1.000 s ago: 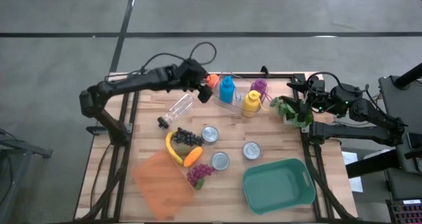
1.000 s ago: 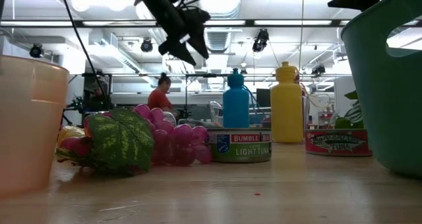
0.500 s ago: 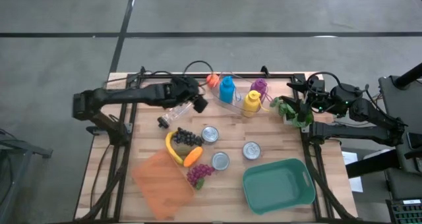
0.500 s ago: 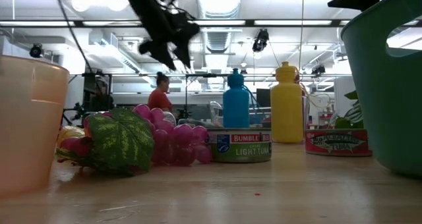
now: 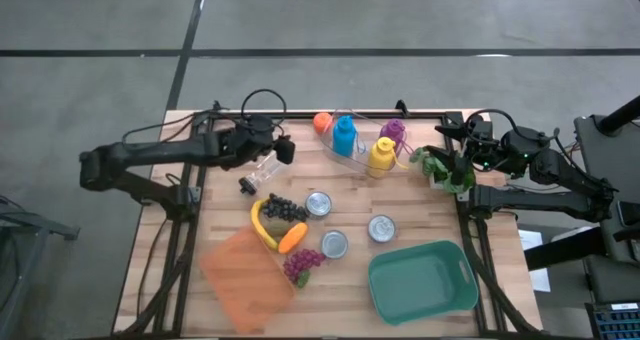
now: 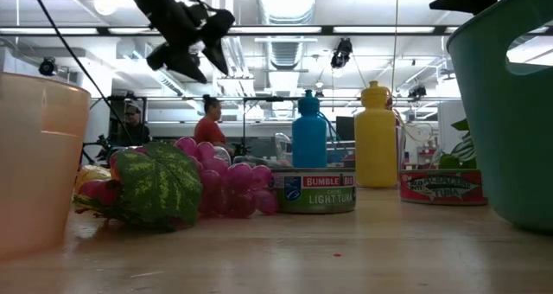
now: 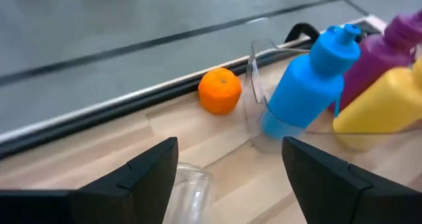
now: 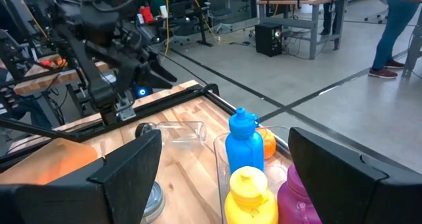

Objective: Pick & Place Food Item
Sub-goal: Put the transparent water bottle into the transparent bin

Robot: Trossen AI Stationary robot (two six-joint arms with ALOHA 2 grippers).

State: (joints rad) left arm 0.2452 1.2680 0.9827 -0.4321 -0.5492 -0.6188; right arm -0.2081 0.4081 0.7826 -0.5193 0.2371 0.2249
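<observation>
High view: open left hand (image 5: 284, 150) above table (image 5: 430, 210).

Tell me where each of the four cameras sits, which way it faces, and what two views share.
High view: overhead, straight down on the wooden table; both arms show.
Low view: table-top height, facing the room; the left gripper hangs above.
Left wrist view: past its open fingers toward the round orange fruit.
Right wrist view: past open fingers across the table.
Shared: the blue plastic bottle appears in all four.
</observation>
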